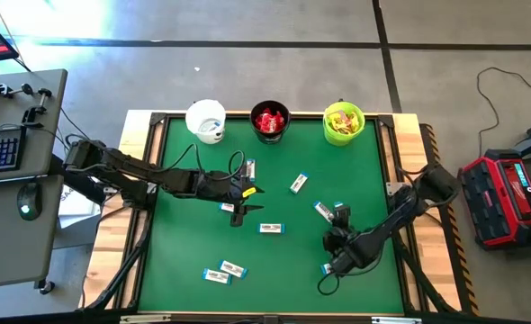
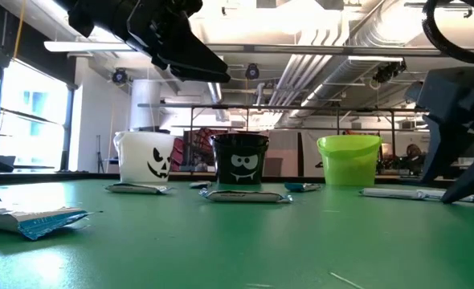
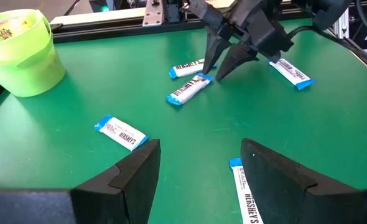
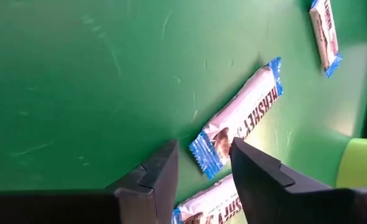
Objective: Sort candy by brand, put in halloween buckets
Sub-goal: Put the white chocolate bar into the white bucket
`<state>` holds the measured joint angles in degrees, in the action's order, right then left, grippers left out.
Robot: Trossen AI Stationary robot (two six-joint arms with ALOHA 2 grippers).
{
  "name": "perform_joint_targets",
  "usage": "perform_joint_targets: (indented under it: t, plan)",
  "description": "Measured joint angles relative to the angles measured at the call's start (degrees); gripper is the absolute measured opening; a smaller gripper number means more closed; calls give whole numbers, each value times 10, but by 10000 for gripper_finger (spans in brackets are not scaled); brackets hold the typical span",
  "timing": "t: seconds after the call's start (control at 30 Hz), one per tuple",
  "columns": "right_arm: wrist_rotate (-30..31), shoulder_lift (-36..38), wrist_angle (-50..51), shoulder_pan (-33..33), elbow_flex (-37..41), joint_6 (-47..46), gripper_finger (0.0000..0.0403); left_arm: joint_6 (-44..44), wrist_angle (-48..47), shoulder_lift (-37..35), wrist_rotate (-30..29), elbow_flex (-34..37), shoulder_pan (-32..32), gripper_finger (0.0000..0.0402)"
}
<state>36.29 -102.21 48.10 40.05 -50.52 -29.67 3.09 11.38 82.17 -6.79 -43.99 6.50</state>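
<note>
While the left gripper (image 1: 245,205) is held with its jaws spread wide and empty over the middle of the green table (image 1: 184,238), the right gripper (image 4: 202,167) is lowered near the table's right edge, its fingers parted around the end of a white-and-blue bar (image 4: 239,127) that still lies flat (a second bar (image 4: 209,202) lies just beside it). More such bars are scattered over the mat, and the white bucket (image 1: 206,121), black bucket (image 1: 269,121) and lime green bucket (image 1: 343,123) are lined along the far edge.
</note>
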Motion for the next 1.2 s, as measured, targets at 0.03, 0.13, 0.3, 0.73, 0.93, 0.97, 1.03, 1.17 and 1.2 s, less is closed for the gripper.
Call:
perform_joint_targets:
  t: [0.03,0.13,0.3,0.73,0.93,0.97,1.03,1.17,1.2]
  plan:
    - [3,-2,0,-1,0,1,137,0,0,0,0,0,0,215]
    - [10,-8,2,-6,-1,2,128,0,0,0,0,0,0,215]
    - [1,-8,1,-15,0,2,76,0,0,0,0,0,0,215]
    - [-22,18,21,-38,-12,-53,0,-1,0,0,0,0,0,215]
    - [-2,67,21,-38,-31,-74,0,0,0,0,0,0,0,215]
    - [1,76,15,-38,-35,-74,0,0,0,0,0,0,0,215]
    - [9,92,7,-38,-42,-74,0,0,0,0,0,0,0,215]
    - [26,121,-12,-42,-57,-68,0,0,0,0,1,0,6,215]
    - [24,125,-14,-45,-60,-68,0,0,0,1,1,0,9,215]
